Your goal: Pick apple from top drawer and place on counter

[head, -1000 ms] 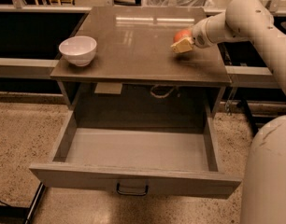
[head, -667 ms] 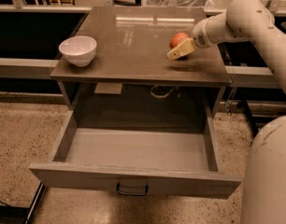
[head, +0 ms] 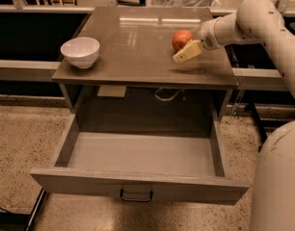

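Since the apple (head: 181,37) already sits on the desk (head: 138,47), I'd call the place step basically done. What's left is getting the claw clear. All positions below are relative to the apple.

Claw (head: 186,52): just in front of the apple on the camera side, overlapping its lower edge in view. Touching or a hair apart, can't tell. It's fully open, and has no hold on the apple. Arm (head: 263,18) comes in from the side of the apple away from the bowl.

Bowl (head: 80,51): well apart from the apple, near the opposite desk edge, upright.

Drawer (head: 138,189): below and in front of the apple, pulled out, handle (head: 136,195) at the centre of its front. No apple in it.

Key relation for the next move: the apple lies behind the claw, toward the back of the desk and a bit toward the bowl. A retreat should go up or back along the arm, away from the apple, not forward through it. The apple is round with no long axis, so a nudge rolls it any way, and the glossy top won't slow it. One arm only, so no choice of side. Risk: a dragging contact sends it toward a desk edge.
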Controlling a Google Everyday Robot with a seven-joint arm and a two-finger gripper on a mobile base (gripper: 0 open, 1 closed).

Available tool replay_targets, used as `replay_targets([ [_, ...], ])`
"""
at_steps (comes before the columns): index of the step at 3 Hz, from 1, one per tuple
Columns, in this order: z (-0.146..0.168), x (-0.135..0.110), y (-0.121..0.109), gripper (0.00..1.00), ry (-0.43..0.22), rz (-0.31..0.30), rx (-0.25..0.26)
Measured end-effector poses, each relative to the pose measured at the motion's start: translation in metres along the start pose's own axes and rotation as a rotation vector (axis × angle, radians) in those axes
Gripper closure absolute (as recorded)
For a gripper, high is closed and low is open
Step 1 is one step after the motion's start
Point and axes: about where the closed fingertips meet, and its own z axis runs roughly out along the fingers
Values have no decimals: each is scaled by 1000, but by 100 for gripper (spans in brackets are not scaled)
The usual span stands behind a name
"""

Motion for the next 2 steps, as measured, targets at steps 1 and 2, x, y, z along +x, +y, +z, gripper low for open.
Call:
replay_targets([
  [1, -42, -8, 2, 0, -82, -127, -73],
  [2, -70, -16, 3, 0, -115, -213, -97],
])
